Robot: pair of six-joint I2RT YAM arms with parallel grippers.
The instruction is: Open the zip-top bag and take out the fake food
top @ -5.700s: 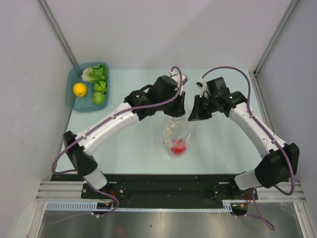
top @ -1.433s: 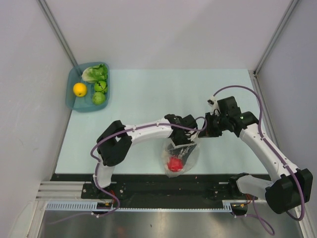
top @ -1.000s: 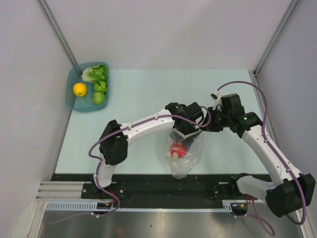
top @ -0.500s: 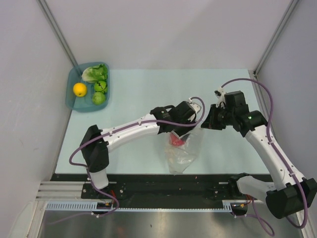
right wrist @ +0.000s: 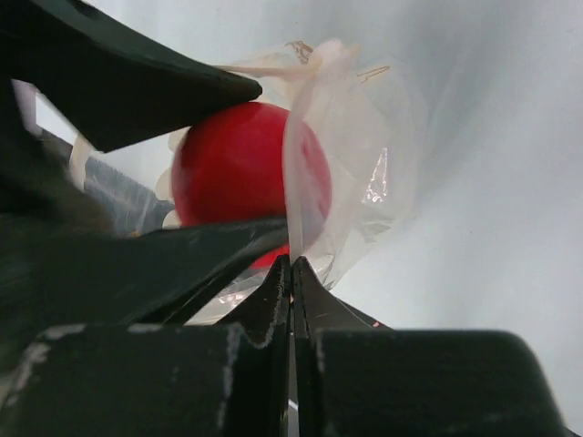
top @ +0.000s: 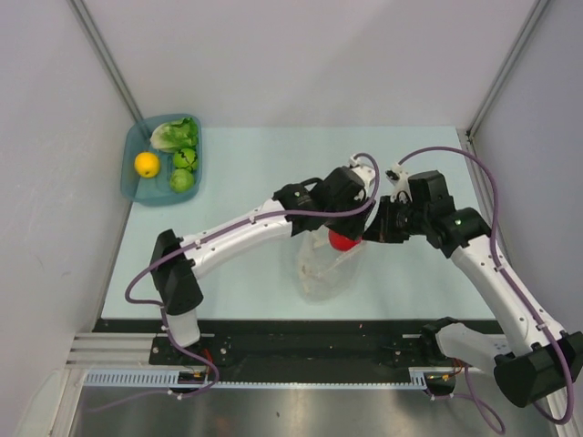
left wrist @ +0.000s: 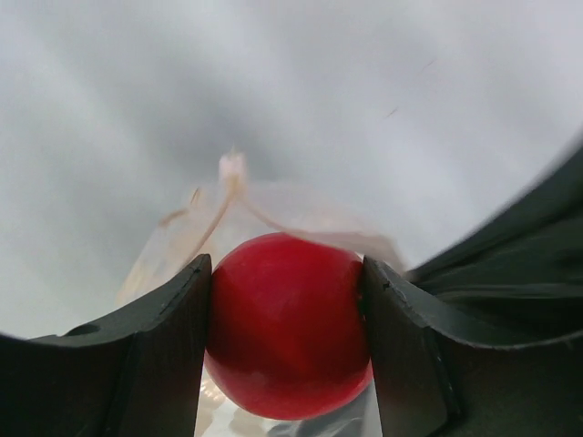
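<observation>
We see the left gripper [left wrist: 284, 305] clamped on the red piece [top: 343, 240], held at the top edge of the zip-top bag [top: 325, 273]. The right gripper [right wrist: 291, 271] pinches the bag's rim, its jaws closed tight on the film.

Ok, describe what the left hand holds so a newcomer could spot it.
On the pale table, find the clear zip-top bag near the front middle. At its top edge, gripped by the left hand, is a smooth round red fruit. It is the only red piece; the teal tray's are green or yellow.

A teal tray [top: 146, 193] sits far left on the pale table [top: 273, 164].
</observation>
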